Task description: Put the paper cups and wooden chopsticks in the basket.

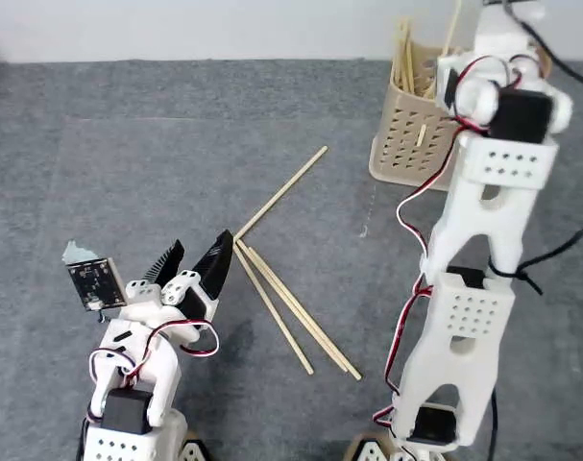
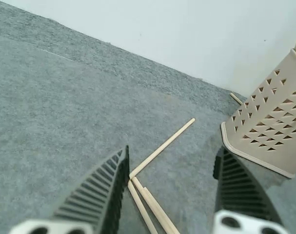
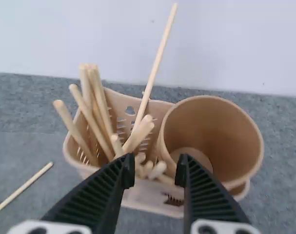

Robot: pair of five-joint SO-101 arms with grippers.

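Observation:
Loose wooden chopsticks lie on the grey mat: one (image 1: 283, 190) slants toward the basket, and three more (image 1: 296, 307) fan out toward the front. My left gripper (image 1: 201, 245) stands open just beside their meeting ends, holding nothing. From the left wrist the slanted chopstick (image 2: 162, 148) runs between the open fingers of that gripper (image 2: 173, 153). The beige basket (image 1: 406, 144) stands at the back right. My right gripper (image 3: 155, 163) hovers open over the basket (image 3: 138, 195), which holds several chopsticks (image 3: 96, 105) and stacked paper cups (image 3: 211, 131).
The right arm (image 1: 483, 192) stretches from the front edge up to the basket, covering part of it. A white wall (image 2: 187, 34) backs the mat. Bare mat (image 1: 128, 163) spreads to the left of the chopsticks.

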